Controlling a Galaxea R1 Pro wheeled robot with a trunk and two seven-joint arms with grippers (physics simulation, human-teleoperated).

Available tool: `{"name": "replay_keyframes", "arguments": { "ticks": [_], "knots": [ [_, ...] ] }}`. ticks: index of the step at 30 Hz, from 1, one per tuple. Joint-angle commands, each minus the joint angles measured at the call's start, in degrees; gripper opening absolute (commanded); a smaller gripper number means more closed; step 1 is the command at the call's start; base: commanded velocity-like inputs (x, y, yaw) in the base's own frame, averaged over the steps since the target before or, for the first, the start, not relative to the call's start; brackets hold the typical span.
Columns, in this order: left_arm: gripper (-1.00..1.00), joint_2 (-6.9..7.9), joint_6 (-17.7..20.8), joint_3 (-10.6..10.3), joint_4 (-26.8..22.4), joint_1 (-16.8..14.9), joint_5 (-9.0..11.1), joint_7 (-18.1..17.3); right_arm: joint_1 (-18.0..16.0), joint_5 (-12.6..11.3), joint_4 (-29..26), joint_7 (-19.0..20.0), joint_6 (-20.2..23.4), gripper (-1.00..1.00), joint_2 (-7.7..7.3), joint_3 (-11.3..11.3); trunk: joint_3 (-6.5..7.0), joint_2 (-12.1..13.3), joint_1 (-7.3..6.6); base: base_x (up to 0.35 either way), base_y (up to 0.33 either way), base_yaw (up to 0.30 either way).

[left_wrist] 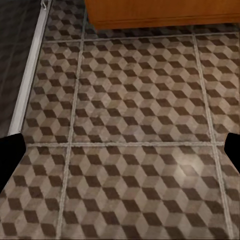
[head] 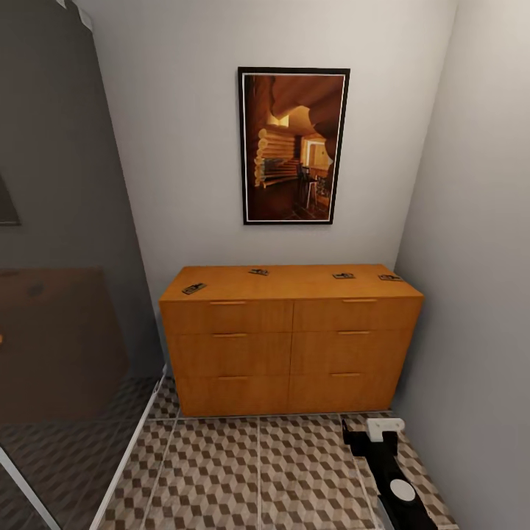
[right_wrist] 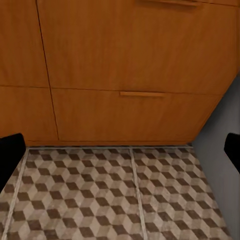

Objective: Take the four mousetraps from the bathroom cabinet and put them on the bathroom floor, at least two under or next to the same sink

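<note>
The orange-brown cabinet (head: 291,346) stands against the back wall, with its drawers shut. Several mousetraps lie on its top: one at the left front (head: 193,288), one at the back (head: 258,271) and two towards the right (head: 343,276) (head: 390,277). The cube-patterned bathroom floor (head: 243,471) lies in front of it. My right arm (head: 390,471) hangs low at the right, and its gripper (right_wrist: 120,150) is open over the floor, facing the cabinet's lower drawers (right_wrist: 130,107). My left gripper (left_wrist: 120,150) is open above bare tiles (left_wrist: 135,100). The sink is out of view.
A dark glass partition (head: 59,346) with a white floor rail (head: 129,449) closes off the left side. The grey right wall (head: 478,294) meets the cabinet's right end. A framed picture (head: 293,146) hangs above the cabinet.
</note>
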Motion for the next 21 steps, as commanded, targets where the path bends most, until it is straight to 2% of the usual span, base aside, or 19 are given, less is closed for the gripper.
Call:
{"name": "replay_keyframes", "arguments": {
  "ticks": [1,8,21],
  "knots": [
    [1.0,0.09,-0.72,-0.05,0.72,-0.03,-0.02,0.21,-0.01,0.4,-0.88,-0.37,0.88,1.0,-0.04,0.13,-0.06,-0.03,0.0,0.0,0.0,0.0],
    [1.0,0.61,-7.16,0.02,6.14,-0.03,0.09,0.26,-0.02,0.4,-10.61,-0.41,9.64,1.0,-0.07,0.13,-0.06,-0.03,0.0,0.0,0.0,0.0],
    [1.0,0.73,-9.08,-0.11,9.32,-0.03,0.03,0.27,-0.21,0.4,-26.75,-0.93,23.43,1.0,-0.29,0.13,-0.06,-0.03,0.0,0.0,0.0,0.0]
  ]
}}
